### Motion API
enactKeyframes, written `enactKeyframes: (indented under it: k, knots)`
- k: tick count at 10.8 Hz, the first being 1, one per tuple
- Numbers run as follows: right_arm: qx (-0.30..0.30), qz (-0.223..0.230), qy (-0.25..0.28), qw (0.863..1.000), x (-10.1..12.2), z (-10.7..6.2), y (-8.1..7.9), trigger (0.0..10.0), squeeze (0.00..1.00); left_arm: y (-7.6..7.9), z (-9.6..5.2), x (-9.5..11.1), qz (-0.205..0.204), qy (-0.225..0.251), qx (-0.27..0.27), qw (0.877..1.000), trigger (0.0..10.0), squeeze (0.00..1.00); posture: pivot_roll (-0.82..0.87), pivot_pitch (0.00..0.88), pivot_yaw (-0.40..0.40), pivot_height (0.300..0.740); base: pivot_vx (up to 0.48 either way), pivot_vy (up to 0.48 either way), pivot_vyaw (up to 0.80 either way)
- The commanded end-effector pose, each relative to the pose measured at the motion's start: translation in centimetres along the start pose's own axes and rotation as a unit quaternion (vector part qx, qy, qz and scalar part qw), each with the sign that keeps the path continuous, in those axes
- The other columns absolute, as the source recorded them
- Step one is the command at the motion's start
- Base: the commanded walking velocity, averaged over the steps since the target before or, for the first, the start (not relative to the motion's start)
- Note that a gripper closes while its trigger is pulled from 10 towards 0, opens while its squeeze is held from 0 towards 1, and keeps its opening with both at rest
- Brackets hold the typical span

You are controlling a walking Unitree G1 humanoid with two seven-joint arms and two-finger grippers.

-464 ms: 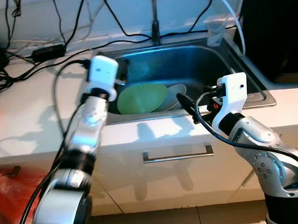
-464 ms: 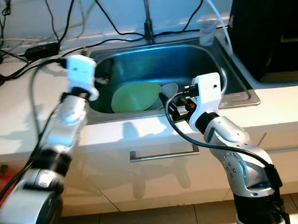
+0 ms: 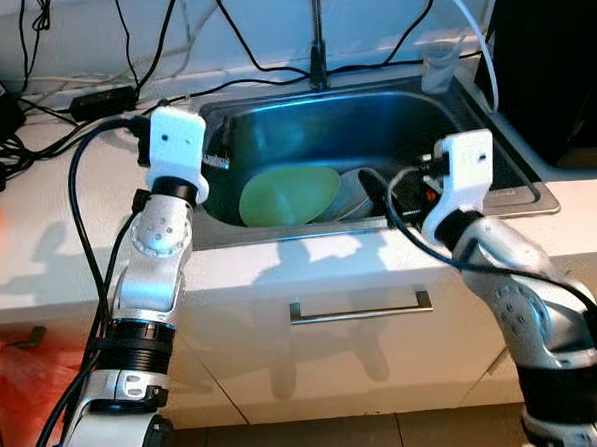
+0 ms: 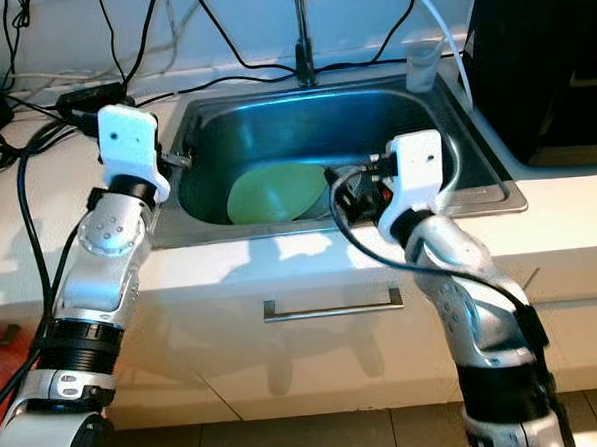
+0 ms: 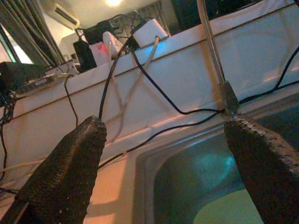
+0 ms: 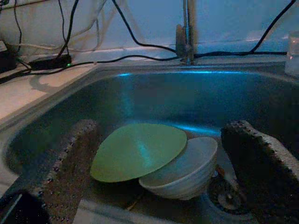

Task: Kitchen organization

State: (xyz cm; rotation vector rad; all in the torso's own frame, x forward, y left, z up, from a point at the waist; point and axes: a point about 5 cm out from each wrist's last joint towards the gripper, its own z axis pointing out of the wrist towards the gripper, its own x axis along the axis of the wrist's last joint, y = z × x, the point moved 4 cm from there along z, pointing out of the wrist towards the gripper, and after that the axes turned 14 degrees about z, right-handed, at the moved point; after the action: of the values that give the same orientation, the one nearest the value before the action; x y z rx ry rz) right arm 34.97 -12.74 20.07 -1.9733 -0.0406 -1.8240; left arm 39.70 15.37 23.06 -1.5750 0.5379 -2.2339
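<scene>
Inside steel sink [image 3: 475,144]: round green plate [image 6: 138,150] overlapping ribbed white bowl [image 6: 187,169].

1. The plate [image 6: 138,150] in the steel-grey sink [image 3: 474,124] is plain pale green.
2. The bowl [image 6: 187,170] beneath it is plain white.
3. The bench [image 3: 59,236] is white, crossed by black cables [image 3: 84,145].
4. Each gripper's fingers [image 6: 254,163] are black with a fine woven texture.
5. The cup [image 3: 436,66] is clear.

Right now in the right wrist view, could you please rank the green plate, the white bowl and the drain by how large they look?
1. Green plate, widest.
2. White bowl, partly under the plate, so it may be larger than it looks.
3. Drain, smallest and partly hidden.
</scene>
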Motion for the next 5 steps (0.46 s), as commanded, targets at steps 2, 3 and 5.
enactKeyframes:
  k: [2,3,5]
  knots:
    - [0.018,-0.003,0.010,1.000,0.50,0.60,-0.87,10.0,0.00,-0.31,-0.23,-0.57,-0.015,-0.019,0.013,1.000,10.0,0.00,0.03,0.000,0.097,0.740,0.000,0.000,0.00]
    - [0.017,-0.005,0.009,1.000,0.41,0.59,-0.77,10.0,0.00,-0.14,-0.41,-0.77,-0.029,-0.029,0.014,0.999,10.0,0.00,0.02,0.000,0.095,0.740,0.000,0.000,0.00]
    - [0.008,-0.007,0.014,1.000,0.43,0.52,-0.40,10.0,0.00,0.32,-0.77,-1.12,-0.044,-0.042,0.013,0.998,10.0,0.00,0.01,0.000,0.089,0.740,0.000,0.000,0.00]
